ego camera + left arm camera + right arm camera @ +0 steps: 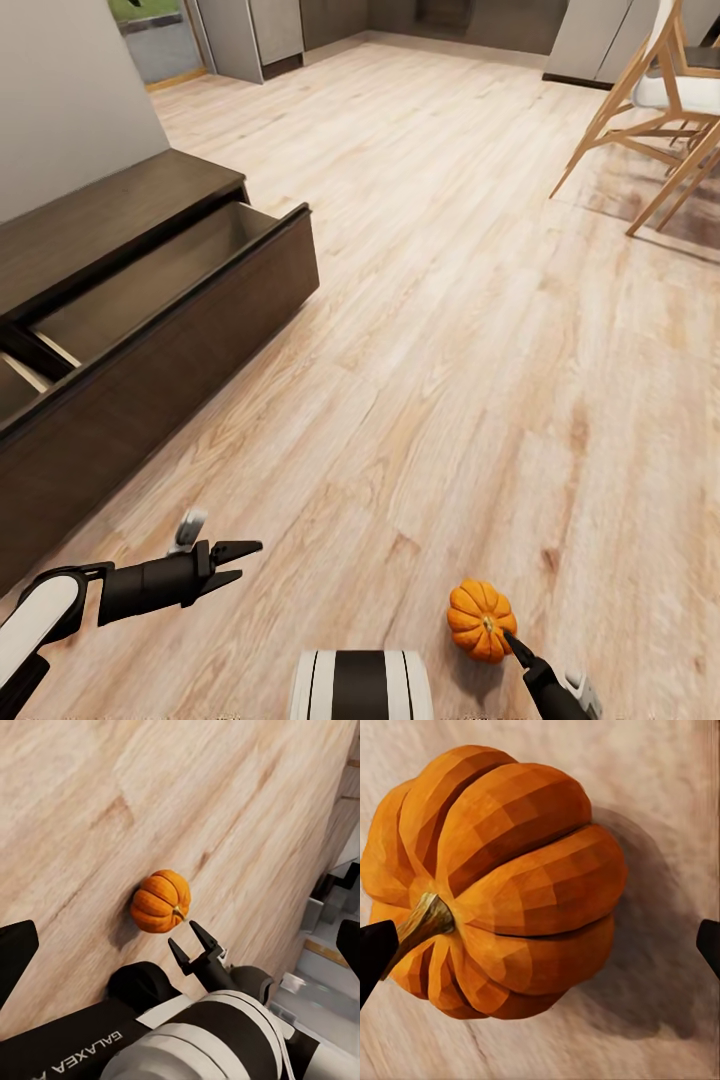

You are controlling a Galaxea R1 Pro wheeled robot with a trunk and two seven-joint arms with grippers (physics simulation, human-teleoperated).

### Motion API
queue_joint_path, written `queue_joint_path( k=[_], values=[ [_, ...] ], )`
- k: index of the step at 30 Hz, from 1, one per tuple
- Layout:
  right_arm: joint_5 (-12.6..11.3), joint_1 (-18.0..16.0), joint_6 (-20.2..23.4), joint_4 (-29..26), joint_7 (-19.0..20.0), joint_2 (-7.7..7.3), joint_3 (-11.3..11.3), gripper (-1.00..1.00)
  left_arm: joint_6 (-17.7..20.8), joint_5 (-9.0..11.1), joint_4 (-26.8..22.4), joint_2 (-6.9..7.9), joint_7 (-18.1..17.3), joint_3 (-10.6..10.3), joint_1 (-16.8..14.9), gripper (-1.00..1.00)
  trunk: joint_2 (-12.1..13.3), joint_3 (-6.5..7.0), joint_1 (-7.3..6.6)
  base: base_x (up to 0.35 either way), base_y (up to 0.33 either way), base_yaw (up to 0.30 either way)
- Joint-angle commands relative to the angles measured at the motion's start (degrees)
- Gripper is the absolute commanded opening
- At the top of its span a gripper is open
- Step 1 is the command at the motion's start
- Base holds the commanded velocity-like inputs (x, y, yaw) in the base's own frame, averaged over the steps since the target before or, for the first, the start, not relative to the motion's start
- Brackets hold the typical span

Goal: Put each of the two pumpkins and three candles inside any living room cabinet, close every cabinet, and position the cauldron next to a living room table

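Note:
One orange ribbed pumpkin (481, 620) lies on the wooden floor just in front of my base, stem towards me. My right gripper (515, 645) is open right at it. In the right wrist view the pumpkin (502, 877) sits between the two dark fingertips (375, 952), which stand wide apart and do not touch it. The left wrist view shows the same pumpkin (160, 901) with the right gripper (186, 937) open beside it. My left gripper (225, 565) hovers open and empty over the floor to the left. The dark-brown cabinet (200, 300) runs along the left wall with a drawer (150, 270) pulled open.
Wooden chairs (660, 100) stand at the far right. Grey kitchen units (270, 30) line the back. A pale wall (70, 90) rises behind the cabinet. Bare wooden floor (450, 300) stretches between the cabinet and the chairs.

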Motion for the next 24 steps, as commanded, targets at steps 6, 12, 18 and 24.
queue_joint_path(
  k=[6, 12, 18, 24],
  values=[
    [-0.59, -0.03, 0.20, 0.02, 0.16, -0.03, 0.33, 1.00, 0.09, 0.03, 0.00, 0.04, -0.06, -0.05, -0.03, 1.00, -0.05, -0.70, 0.07, 0.000, 0.000, 0.000],
    [-0.59, -0.03, 0.13, 0.02, 0.16, 0.00, 0.33, 1.00, 0.05, 0.03, 0.00, 0.04, -0.06, -0.05, -0.03, 1.00, -0.09, -1.37, 0.14, 0.000, 0.000, 0.000],
    [-0.59, -0.03, 0.09, 0.02, 0.16, 0.05, 0.33, 1.00, 0.09, 0.03, 0.00, 0.04, -0.05, -0.05, -0.03, 1.00, -0.15, -2.25, 0.25, 0.000, 0.000, 0.000],
    [-0.59, -0.03, 0.08, 0.02, 0.16, 0.05, 0.33, 1.00, 0.06, 0.03, 0.00, 0.04, -0.04, -0.05, -0.03, 1.00, -0.19, -2.92, 0.32, 0.000, 0.000, 0.000]
  ],
)
